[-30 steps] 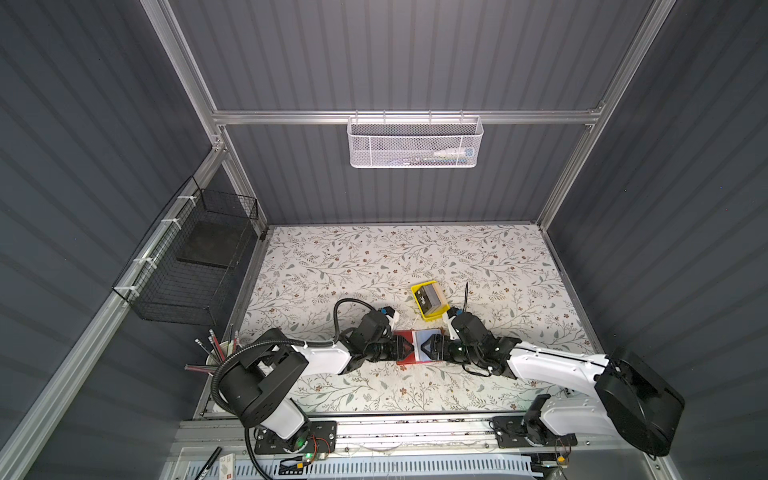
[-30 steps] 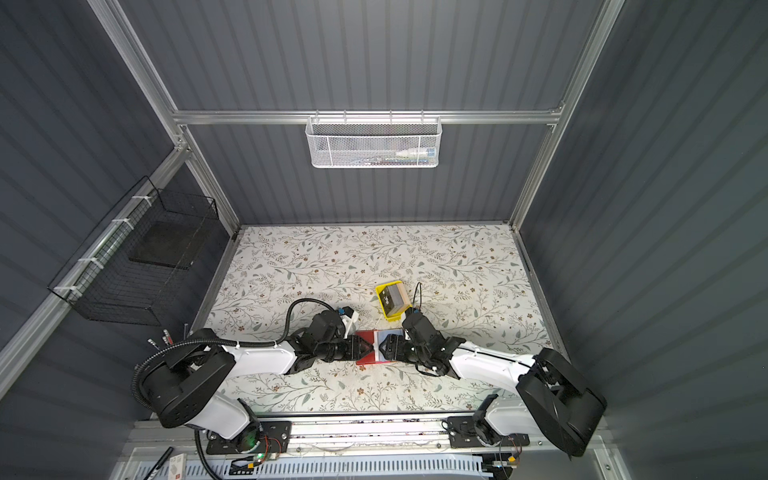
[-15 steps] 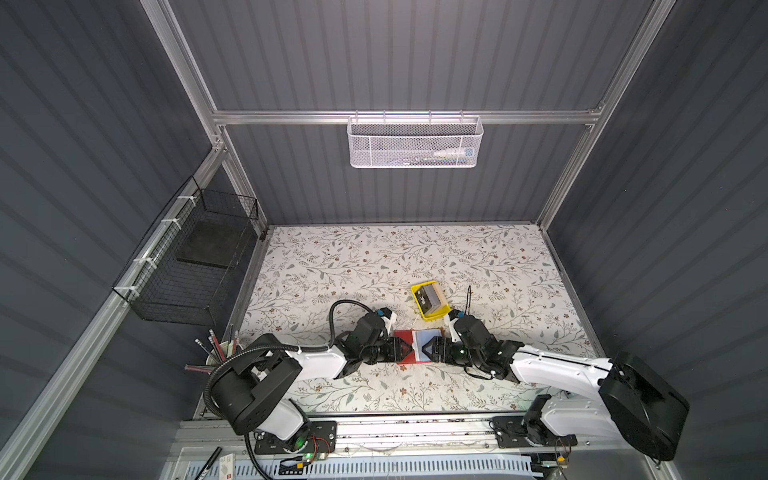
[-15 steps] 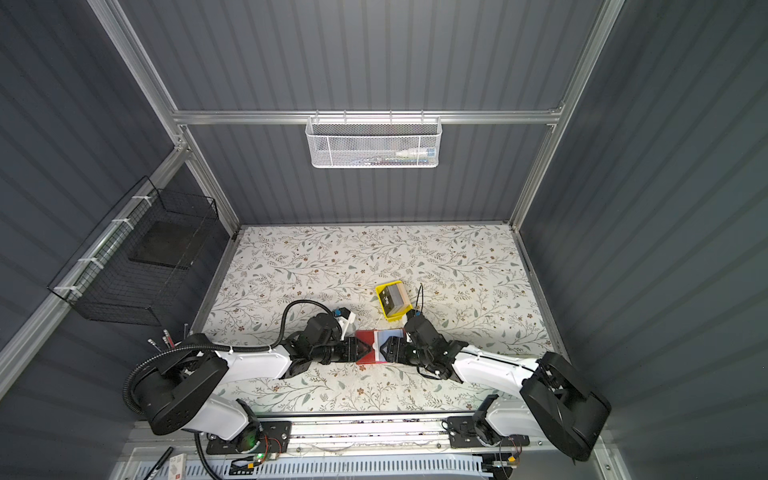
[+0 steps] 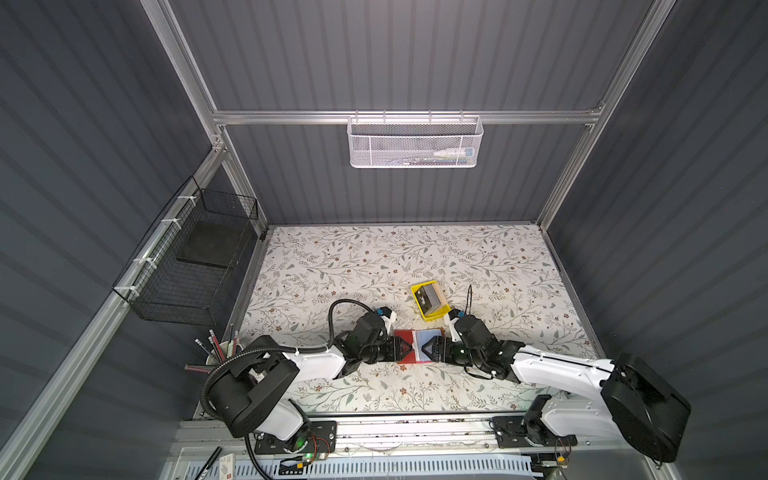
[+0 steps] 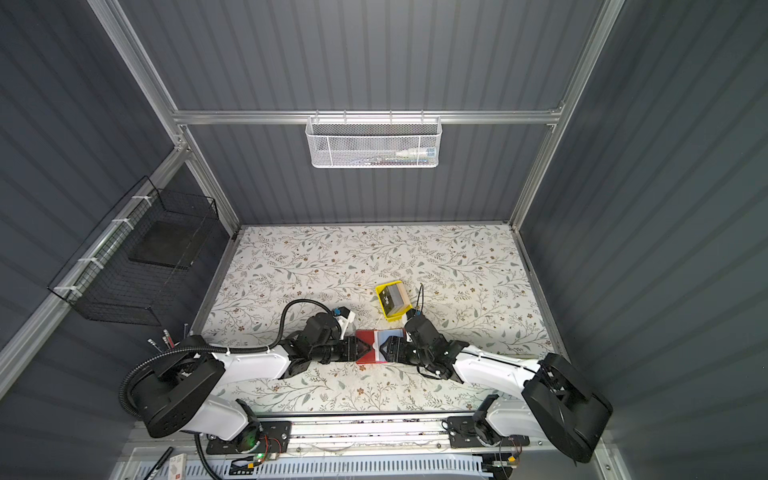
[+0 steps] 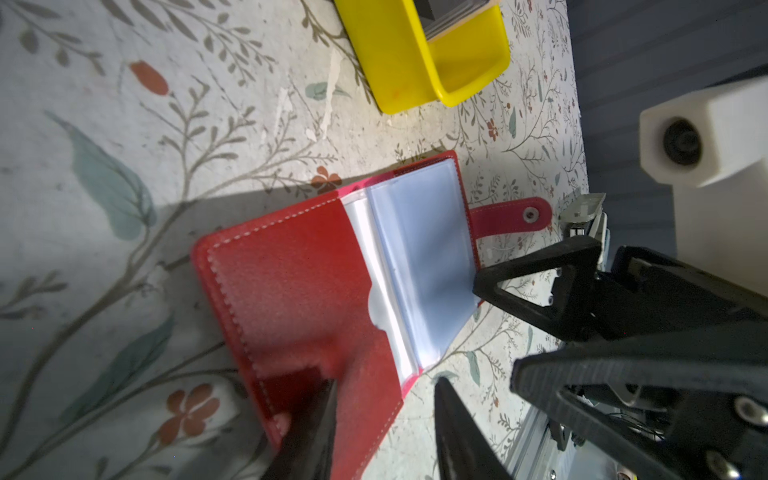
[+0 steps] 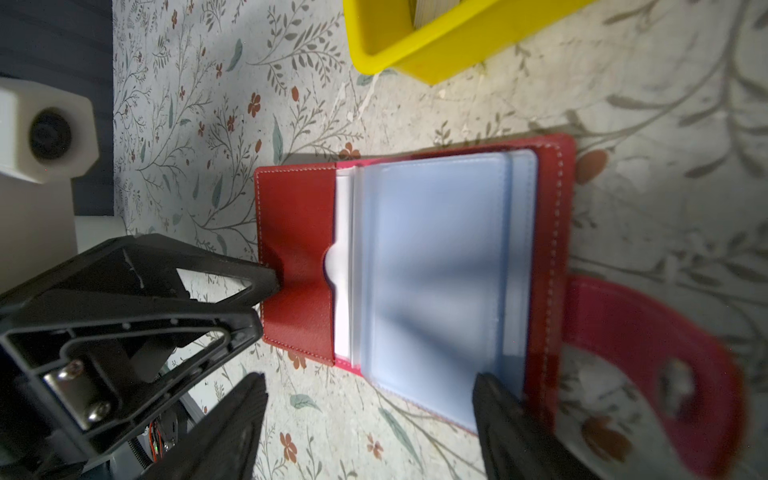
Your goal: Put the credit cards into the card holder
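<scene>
The open card holder [image 5: 411, 336] lies on the counter [image 5: 332, 266], the half-open left gripper [image 7: 386, 386] pressing its cover, the wide-open right gripper [image 8: 370, 382] touching its pocket, neither holding anything; the credit cards [image 5: 430, 297] sit in a yellow tray [image 5: 434, 318].

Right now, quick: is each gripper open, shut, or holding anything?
Left gripper: open, nothing held; one finger rests on the red wallet.
Right gripper: open, nothing held; one finger at its clear pocket.

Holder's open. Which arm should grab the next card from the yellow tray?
Right, probably. The left tool pins the card holder flat; lifting it may let it close. The right tool is open, only touching the clear pockets, and sits nearer the yellow tray holding the credit cards.
</scene>
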Controlling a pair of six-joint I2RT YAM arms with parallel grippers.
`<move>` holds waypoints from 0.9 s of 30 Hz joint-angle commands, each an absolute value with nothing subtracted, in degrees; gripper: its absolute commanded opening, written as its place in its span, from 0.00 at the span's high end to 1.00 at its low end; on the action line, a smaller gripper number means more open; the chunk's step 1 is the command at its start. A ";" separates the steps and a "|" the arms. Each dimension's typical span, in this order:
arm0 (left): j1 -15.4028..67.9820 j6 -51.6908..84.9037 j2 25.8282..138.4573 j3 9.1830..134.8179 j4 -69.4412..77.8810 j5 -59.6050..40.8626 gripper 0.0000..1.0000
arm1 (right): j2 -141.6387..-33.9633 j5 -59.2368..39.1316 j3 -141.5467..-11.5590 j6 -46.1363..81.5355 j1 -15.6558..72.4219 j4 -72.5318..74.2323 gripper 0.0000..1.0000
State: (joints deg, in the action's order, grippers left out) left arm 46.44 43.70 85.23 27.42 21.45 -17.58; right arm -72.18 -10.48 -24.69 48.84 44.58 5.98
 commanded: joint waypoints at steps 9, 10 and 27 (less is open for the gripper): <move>46.62 43.72 89.19 29.18 19.20 -16.55 0.60 | -75.02 -8.97 -25.40 49.11 44.82 3.60 0.20; 46.65 43.75 89.29 29.16 19.22 -16.49 0.60 | -74.97 -8.84 -25.33 49.20 44.84 3.56 0.20; 46.62 42.55 82.01 30.00 17.87 -15.51 0.60 | -69.40 -5.67 -27.28 46.67 44.83 -0.70 0.20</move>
State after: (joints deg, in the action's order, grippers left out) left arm 46.41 43.68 84.55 28.56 19.62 -16.62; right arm -71.11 -8.08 -25.23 48.42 44.69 3.07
